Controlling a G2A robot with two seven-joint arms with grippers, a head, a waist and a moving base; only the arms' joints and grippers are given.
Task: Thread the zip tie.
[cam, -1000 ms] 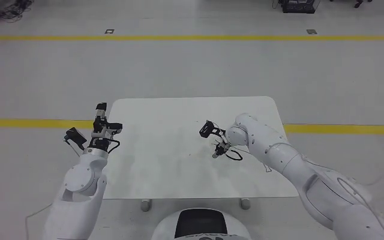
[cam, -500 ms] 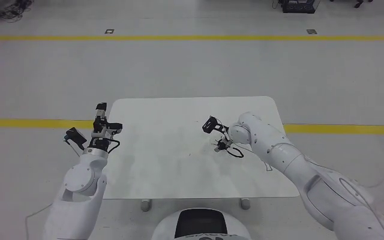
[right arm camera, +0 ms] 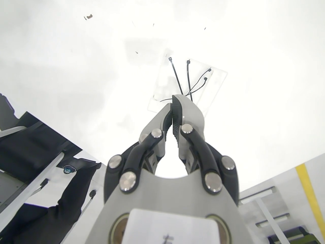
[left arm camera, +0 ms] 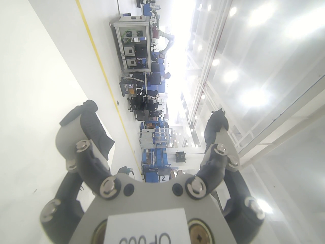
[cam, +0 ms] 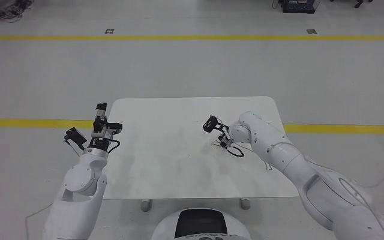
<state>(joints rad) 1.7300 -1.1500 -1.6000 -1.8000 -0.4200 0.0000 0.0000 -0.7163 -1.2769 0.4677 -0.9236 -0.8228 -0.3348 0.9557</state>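
Right wrist view, right gripper [right arm camera: 173, 102] jaws pressed together — above zip ties [right arm camera: 188, 77], left gripper [left arm camera: 153, 109] jaws spread

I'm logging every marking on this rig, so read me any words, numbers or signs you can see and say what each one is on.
On the left claw, a white label: cut off by the frame, unreadable.
On the right claw, a white sticker: cut off, unreadable.
A small sign in the room behind: too small to trust.
No print: zip tie, table.
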